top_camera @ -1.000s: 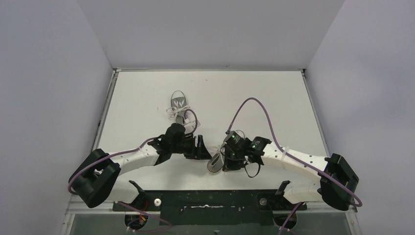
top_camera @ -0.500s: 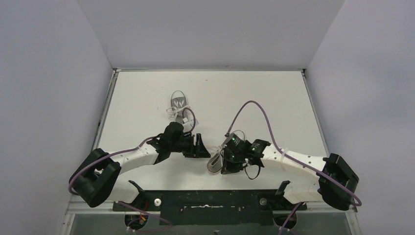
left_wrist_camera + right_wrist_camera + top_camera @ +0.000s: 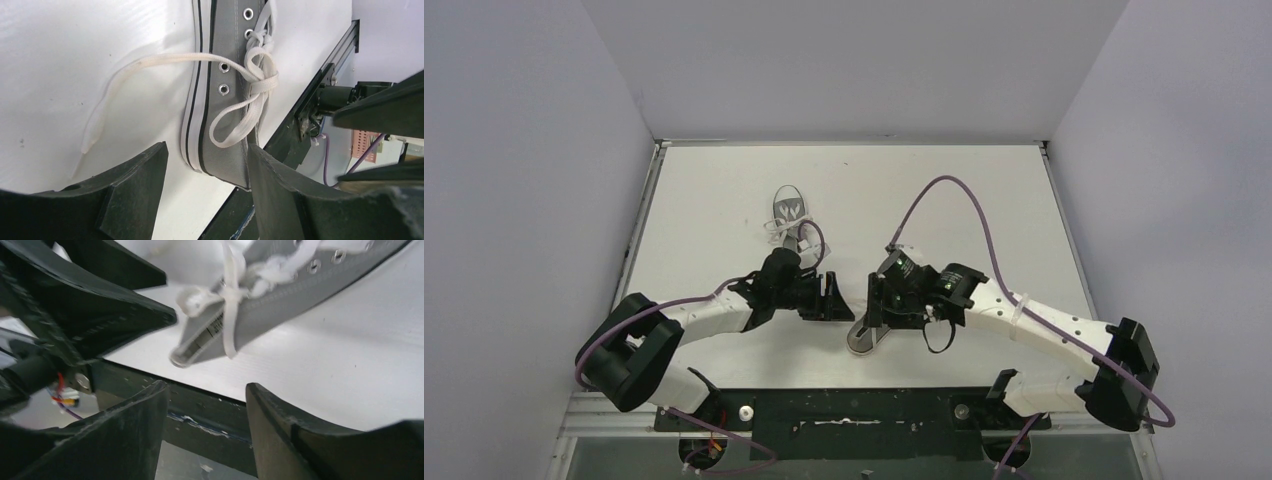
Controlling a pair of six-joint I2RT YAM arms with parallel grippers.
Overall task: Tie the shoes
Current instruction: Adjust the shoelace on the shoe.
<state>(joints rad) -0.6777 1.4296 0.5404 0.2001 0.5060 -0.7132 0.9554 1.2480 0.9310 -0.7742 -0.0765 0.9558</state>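
One grey shoe (image 3: pixel 865 335) lies near the table's front edge; only its heel end shows from above. In the left wrist view this shoe (image 3: pixel 227 117) has its white laces (image 3: pixel 257 80) knotted with a loop over the eyelets, and a loose lace end (image 3: pixel 125 72) trails across the table. My left gripper (image 3: pixel 207 167) stands open just short of its heel, holding nothing. My right gripper (image 3: pixel 205 387) is open and empty, hovering by the same shoe (image 3: pixel 260 315), where a lace strand (image 3: pixel 227 332) hangs down its side. The other shoe (image 3: pixel 789 211) sits farther back.
The black mounting rail (image 3: pixel 854 410) runs along the table's front edge right below the near shoe. My left gripper (image 3: pixel 831 297) and right gripper (image 3: pixel 882 303) are close together over the table's middle front. Purple cables (image 3: pixel 944 195) arch above the right arm.
The right gripper has opened from shut and let go of the lace, lifting slightly away from the near shoe. The left gripper stays open and has shifted only a little.
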